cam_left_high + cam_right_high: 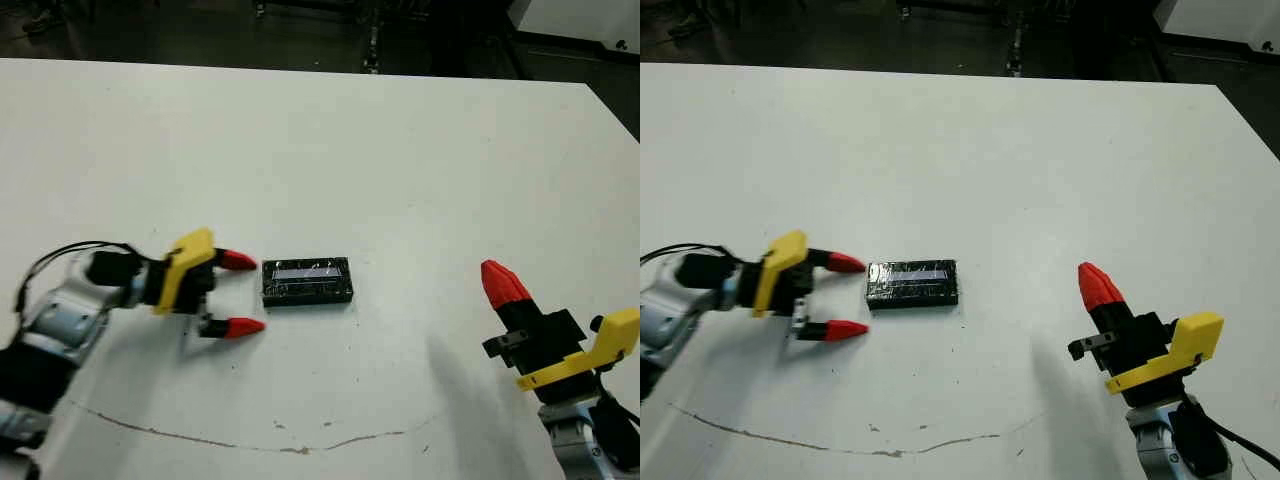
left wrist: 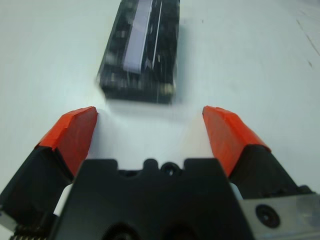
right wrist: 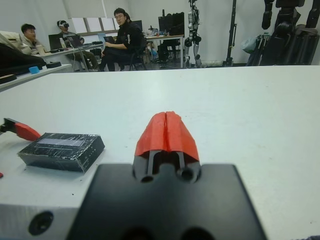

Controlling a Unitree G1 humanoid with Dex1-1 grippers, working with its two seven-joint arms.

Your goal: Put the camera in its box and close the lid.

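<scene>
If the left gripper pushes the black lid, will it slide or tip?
The lid probably slides, not tips: it lies flat and low on the table. Its shiny wrapped surface looks slippery. It seems rigid, keeping straight edges.

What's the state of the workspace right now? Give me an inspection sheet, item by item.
Surface: white table, with a thin brown curved mark near the front edge.
Job's things: the lid lies flat at mid-table; no separate box or camera is seen, and whether they sit under it cannot be told.
Clutter: nothing seen.
Grippers: left gripper is open, its tips just short of the lid's end and not touching it; right gripper is shut on nothing, well off to the lid's right.
Cables: a black cable loops at the left wrist.
Surroundings: people seated at desks beyond the table.
</scene>
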